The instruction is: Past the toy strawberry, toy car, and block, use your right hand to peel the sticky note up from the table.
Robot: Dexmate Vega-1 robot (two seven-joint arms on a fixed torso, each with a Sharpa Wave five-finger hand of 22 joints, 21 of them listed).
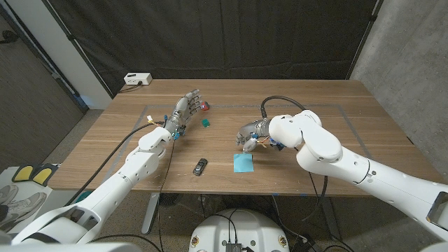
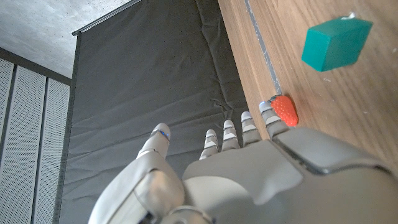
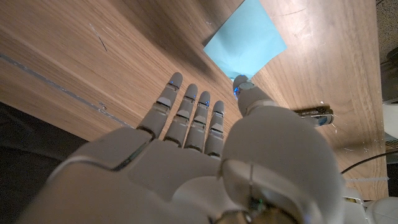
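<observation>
1. Right hand (image 1: 248, 138) is low over the table with its fingers partly bent, and it holds nothing.
2. Closest to the robot lies the sticky note (image 1: 243, 163). It is a light blue square, flat on the wood, just beside the right hand on the robot's side. In the right wrist view the thumb tip (image 3: 243, 86) looks like it is at the edge of the note (image 3: 245, 40), but I cannot tell if it touches.
3. So the right hand is much nearer to the note than the left hand. I think it only needs a small move to catch an edge and lift.
4. The toy car (image 1: 200, 166) sits left of the note, a little apart.
5. Farther away are the green block (image 1: 206, 122) and the toy strawberry (image 1: 204, 106).
6. Left hand (image 1: 182, 112) is open and empty too, with its fingertips right by the strawberry.
</observation>
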